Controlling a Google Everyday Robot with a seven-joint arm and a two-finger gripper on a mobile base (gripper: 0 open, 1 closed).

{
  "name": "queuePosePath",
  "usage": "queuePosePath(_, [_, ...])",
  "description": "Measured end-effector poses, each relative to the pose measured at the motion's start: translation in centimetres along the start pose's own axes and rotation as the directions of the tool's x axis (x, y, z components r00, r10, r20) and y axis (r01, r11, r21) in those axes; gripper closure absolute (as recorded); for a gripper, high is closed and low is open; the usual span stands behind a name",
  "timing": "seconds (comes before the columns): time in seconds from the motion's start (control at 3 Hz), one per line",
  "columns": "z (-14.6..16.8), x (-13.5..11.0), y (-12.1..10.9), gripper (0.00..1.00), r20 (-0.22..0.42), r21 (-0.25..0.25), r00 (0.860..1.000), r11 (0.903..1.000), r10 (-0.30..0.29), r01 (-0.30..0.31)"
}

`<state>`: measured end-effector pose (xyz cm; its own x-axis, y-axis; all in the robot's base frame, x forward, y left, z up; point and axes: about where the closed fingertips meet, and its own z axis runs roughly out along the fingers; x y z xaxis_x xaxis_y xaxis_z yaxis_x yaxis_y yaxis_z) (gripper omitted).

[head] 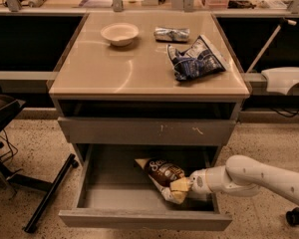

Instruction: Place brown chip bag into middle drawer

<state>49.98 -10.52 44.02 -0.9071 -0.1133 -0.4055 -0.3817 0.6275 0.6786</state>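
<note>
Bag in drawer, nearly done I think
My gripper (pixel 185 185) is at the brown chip bag (pixel 164 172) inside the open middle drawer (pixel 139 218); grip state can't tell; withdrawal left.

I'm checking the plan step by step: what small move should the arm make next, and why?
Probably release the brown chip bag and draw the end effector up and out of the drawer. The bag already lies on the tray of the open middle drawer, and the end effector sits at the bag's near right end, so the placing looks done.
</note>
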Motion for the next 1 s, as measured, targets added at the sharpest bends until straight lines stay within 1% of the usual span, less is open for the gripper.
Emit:
queuePosePath(0.33, [0.0, 0.0, 0.0, 0.12, 0.0, 0.0, 1.0, 1.0, 0.0, 0.0])
queuePosePath(0.67, [0.01, 0.0, 0.0, 0.0, 0.0, 0.0, 1.0, 1.0, 0.0, 0.0])
queuePosePath(1.0, [0.01, 0.0, 0.0, 0.0, 0.0, 0.0, 1.0, 1.0, 0.0, 0.0])
